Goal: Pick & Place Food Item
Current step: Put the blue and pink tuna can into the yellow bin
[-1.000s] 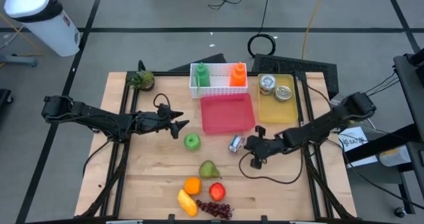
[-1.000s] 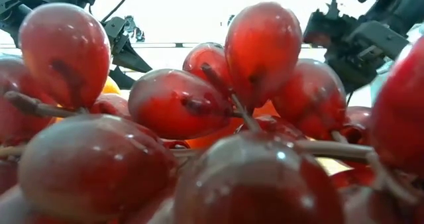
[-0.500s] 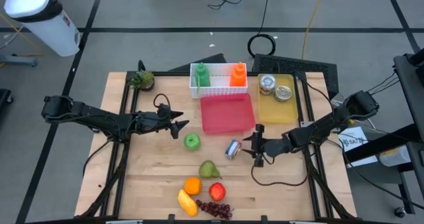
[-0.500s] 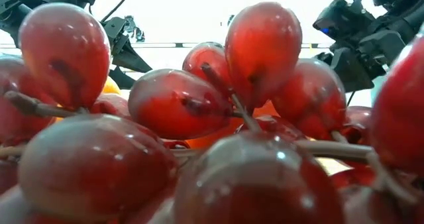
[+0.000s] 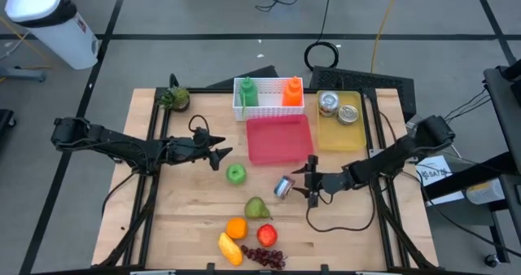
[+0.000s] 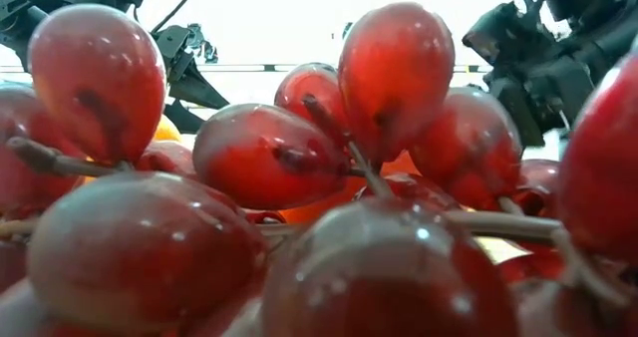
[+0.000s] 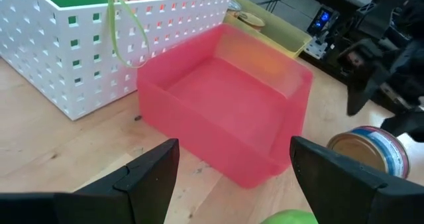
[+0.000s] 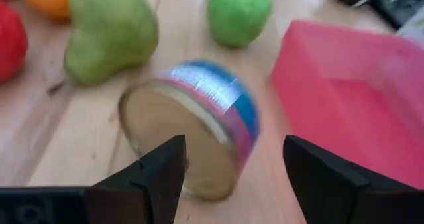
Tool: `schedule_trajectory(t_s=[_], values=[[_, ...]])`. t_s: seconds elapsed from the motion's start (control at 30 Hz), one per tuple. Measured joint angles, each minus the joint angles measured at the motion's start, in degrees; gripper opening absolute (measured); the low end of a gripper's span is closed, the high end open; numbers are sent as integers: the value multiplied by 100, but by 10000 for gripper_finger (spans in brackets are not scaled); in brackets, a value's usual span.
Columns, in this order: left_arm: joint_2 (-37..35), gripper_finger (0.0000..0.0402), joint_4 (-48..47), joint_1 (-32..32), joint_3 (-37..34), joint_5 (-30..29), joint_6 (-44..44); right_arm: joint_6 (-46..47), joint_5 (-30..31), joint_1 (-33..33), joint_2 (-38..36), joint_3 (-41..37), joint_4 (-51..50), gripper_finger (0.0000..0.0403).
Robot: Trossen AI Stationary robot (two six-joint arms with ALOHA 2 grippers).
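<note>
A small tin can (image 5: 283,186) with a blue and red label lies on its side on the wood, just near of the empty red tray (image 5: 279,139). My right gripper (image 5: 308,180) stands open, level, at the can's right. In its wrist view the can's flat gold end (image 8: 179,141) faces the fingers (image 8: 159,177), slightly ahead of their gap. My left gripper (image 5: 221,154) waits open just left of the green apple (image 5: 236,173). Its wrist view shows the tray (image 7: 225,111), the can (image 7: 371,154) and the apple's top (image 7: 291,217). My right gripper comes level at the can from the table's right. One fingertip (image 8: 173,159) overlaps the rim of the can's flat end (image 8: 189,177) in the wrist view. I cannot tell whether it touches the can.
A white basket (image 5: 269,106) with a green and an orange bottle stands behind the red tray. A yellow tray (image 5: 340,137) holds two cans. Pear (image 5: 257,207), orange (image 5: 236,226), red apple (image 5: 266,234) and grapes (image 5: 264,257) lie near the front edge. Grapes (image 6: 269,158) fill the low view.
My right gripper has opened, turned a little and gone a little toward the table's left. The can has slid slightly left and nearer.
</note>
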Motion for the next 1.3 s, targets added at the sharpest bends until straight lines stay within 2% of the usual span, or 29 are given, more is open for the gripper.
schedule_trajectory(t_s=[0.2, 0.33, 0.47, 0.67, 1.03, 1.3], values=[[0, 301, -22, -7, 0, 2, -17, 268, -1252, -6, 113, 3, 206, 218], [0, 301, -24, -7, 0, 2, 8, 500, -1725, -7, 35, 4, 234, 207], [0, 301, -24, -7, 0, 4, 5, 518, -1597, -6, 37, 2, 256, 202], [0, 301, -22, -7, 0, 4, -17, 998, -906, -23, 37, 4, 305, 220], [-2, 301, -13, -7, 0, 7, -79, 1189, -1111, -18, 304, 4, 869, 299], [0, 301, 0, -7, 0, 8, -81, 1271, -1109, -18, 299, 4, 855, 306]])
